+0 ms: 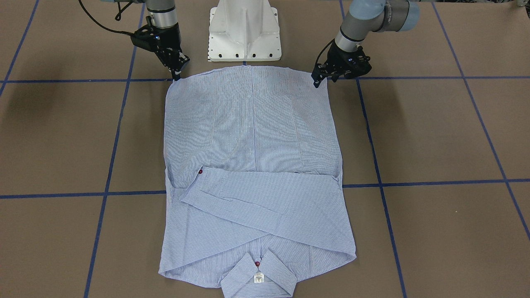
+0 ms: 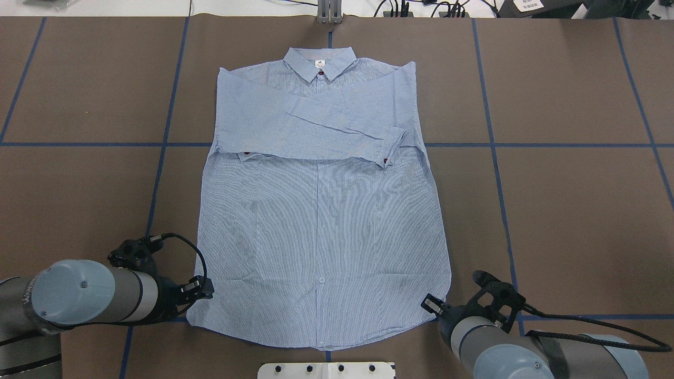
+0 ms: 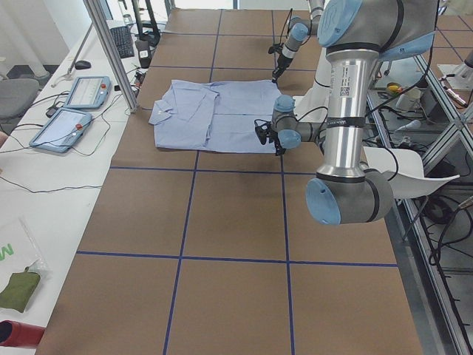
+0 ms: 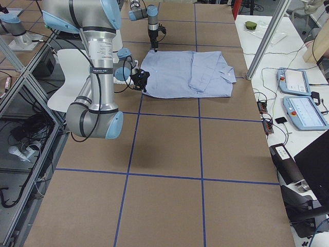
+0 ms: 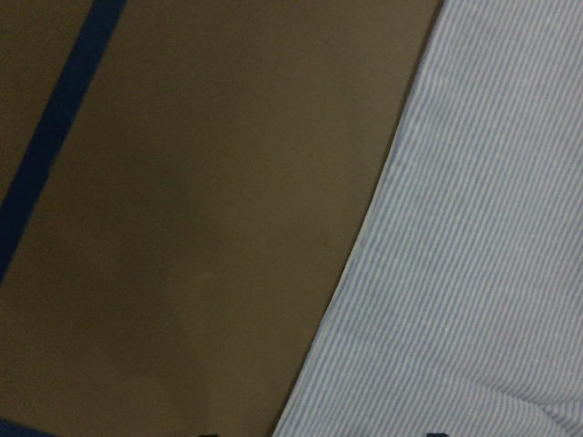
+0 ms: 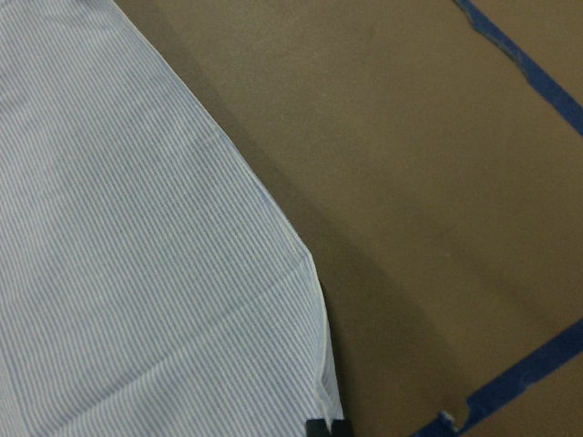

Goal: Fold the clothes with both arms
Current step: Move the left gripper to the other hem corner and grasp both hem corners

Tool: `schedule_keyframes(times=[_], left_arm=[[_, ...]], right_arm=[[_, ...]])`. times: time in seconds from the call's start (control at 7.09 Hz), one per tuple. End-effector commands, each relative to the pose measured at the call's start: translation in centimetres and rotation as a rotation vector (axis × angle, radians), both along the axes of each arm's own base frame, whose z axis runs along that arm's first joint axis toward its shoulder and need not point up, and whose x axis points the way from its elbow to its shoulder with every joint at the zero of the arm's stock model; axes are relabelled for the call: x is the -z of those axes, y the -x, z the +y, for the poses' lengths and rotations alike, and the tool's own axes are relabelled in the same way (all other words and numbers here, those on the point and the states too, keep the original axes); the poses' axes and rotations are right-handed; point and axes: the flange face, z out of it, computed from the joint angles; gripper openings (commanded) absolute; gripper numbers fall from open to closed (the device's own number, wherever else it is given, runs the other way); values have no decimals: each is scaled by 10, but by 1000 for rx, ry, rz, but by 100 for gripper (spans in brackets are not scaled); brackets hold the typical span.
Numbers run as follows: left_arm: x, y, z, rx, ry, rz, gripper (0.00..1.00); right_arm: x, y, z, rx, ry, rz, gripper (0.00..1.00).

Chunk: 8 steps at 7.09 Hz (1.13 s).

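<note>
The light blue striped shirt [image 1: 252,136] lies flat on the brown table, buttoned front up, with both sleeves folded across the chest and the collar [image 2: 319,66] at the far side. My left gripper [image 1: 319,80] [image 2: 205,289] is low at the hem's left corner; in the left wrist view its fingertips [image 5: 437,434] stand apart with the shirt edge [image 5: 474,273] between them. My right gripper [image 1: 177,75] [image 2: 429,304] is at the hem's right corner, and the right wrist view shows its fingertips [image 6: 326,426] closed together on the corner of the cloth [image 6: 137,255].
The white pedestal base [image 1: 244,33] stands just behind the hem. Blue tape lines [image 2: 158,145] cross the table. Beyond the collar end, a metal post [image 3: 111,55] and two tablets [image 3: 74,103] sit on a side bench.
</note>
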Motion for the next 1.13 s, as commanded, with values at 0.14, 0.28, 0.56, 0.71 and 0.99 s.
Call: schedule_keyframes(times=[0.14,0.28,0.56,0.71,0.99], left_arm=[[-2,-4,11,2,32,-2,56],[-2,-8,18,-5,41,-1,52],[-3,-9,20,-11,41,-4,48],[-4,-8,20,-3,38,-8,28],[0,-4,19,9,41,-1,0]], right_arm=[[2,2,0,1,0,-3,0],[2,2,0,2,-1,-4,0],[2,3,0,1,0,-4,0],[2,3,0,1,0,-4,0],[2,3,0,1,0,-3,0]])
